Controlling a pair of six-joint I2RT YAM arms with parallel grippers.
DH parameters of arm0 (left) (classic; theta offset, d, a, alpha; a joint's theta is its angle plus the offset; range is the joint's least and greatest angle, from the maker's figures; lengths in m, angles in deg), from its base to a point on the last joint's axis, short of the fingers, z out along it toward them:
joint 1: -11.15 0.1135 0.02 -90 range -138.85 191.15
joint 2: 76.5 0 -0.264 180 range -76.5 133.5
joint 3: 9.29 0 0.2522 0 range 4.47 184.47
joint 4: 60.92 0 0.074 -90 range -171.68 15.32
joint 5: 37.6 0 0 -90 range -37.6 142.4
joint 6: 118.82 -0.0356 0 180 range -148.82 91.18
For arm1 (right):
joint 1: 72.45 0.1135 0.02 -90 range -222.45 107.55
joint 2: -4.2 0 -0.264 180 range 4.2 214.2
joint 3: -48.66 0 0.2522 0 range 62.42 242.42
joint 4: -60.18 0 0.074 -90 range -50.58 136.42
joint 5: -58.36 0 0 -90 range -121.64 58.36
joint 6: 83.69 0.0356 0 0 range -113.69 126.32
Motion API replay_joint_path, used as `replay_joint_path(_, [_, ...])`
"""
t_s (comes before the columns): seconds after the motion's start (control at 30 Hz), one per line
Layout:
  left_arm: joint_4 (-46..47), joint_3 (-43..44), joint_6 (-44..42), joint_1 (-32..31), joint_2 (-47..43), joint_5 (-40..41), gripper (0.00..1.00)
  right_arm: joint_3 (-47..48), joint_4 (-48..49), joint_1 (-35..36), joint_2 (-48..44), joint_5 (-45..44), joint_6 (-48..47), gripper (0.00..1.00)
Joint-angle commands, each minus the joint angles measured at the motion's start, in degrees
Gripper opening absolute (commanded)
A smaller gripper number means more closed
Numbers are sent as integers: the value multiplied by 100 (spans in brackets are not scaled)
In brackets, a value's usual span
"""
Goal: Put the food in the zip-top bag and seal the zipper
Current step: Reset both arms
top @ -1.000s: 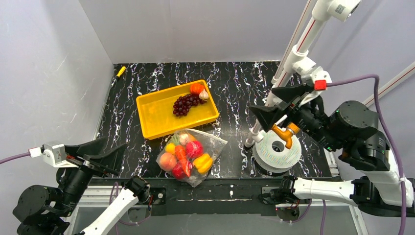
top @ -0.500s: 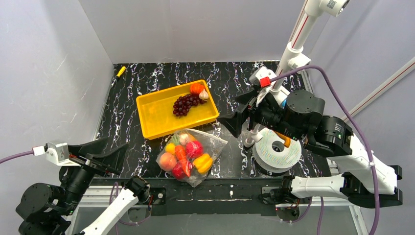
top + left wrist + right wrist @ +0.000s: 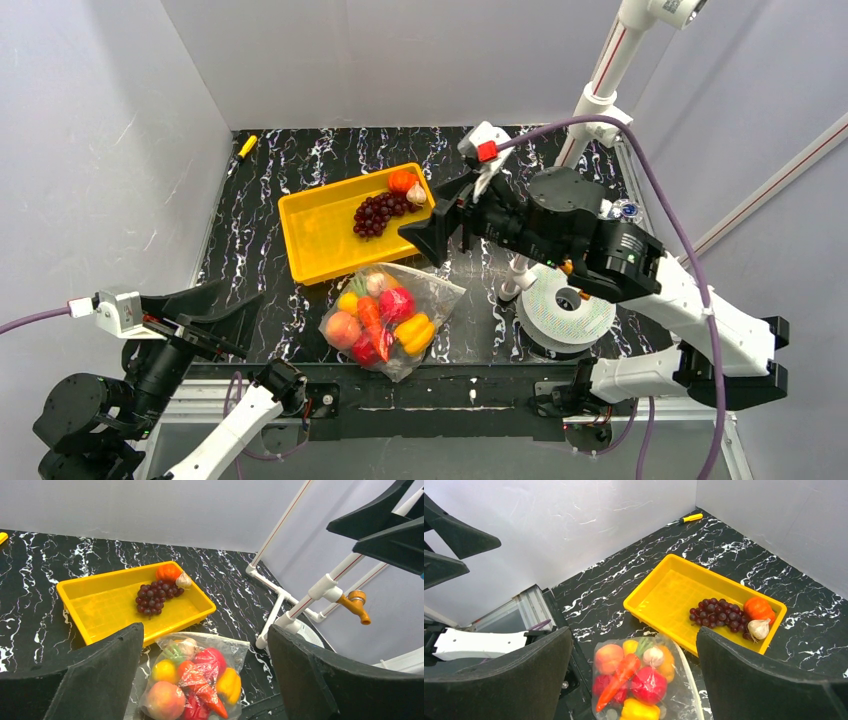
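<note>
The clear zip-top bag [image 3: 392, 318] lies on the black table near the front edge and holds a peach, a carrot, red and yellow peppers and a garlic. It also shows in the left wrist view [image 3: 197, 680] and the right wrist view [image 3: 644, 680]. Its zipper [image 3: 688, 672] runs along the edge facing the tray; I cannot tell if it is sealed. Purple grapes [image 3: 378, 213], an orange fruit [image 3: 402, 181] and a garlic [image 3: 417, 194] lie in the yellow tray [image 3: 320, 235]. My left gripper [image 3: 210, 308] is open and empty, left of the bag. My right gripper [image 3: 428, 215] is open and empty, held high over the tray's right end.
A round white spool disc [image 3: 566, 310] sits right of the bag, with a white pipe stand [image 3: 520, 272] and an orange tap beside it. A small yellow tool [image 3: 246, 146] lies at the back left corner. Grey walls close the back and sides.
My right arm has swung left, from above the spool disc to above the tray's right end. The left arm, bag and food have stayed where they were.
</note>
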Motion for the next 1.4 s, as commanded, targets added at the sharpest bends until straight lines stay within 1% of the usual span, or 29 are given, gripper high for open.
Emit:
replay_joint_path(0.0, [-48,57,-28,14,36,-22,93,301,588,-26,154,130,-8,100])
replay_joint_path(0.3, [-80,84,-46,14,42,-44,93,678,445,-27,458,251,-90,100])
replay_joint_path(0.53, [18,-17,-21,16,74,-166,93,648,232,-27,143,256,-11,100])
replay_joint_path(0.87, [106,-53,-57,14,174,-213,93,998,-112,-26,-272,58,228,100])
replay_joint_path(1.03, [109,-67,-37,14,209,-252,93,1095,-184,-27,-309,-73,279,100])
replay_joint_path(1.37, [95,-60,-36,14,229,-282,93,1017,-86,-4,-306,65,342,100])
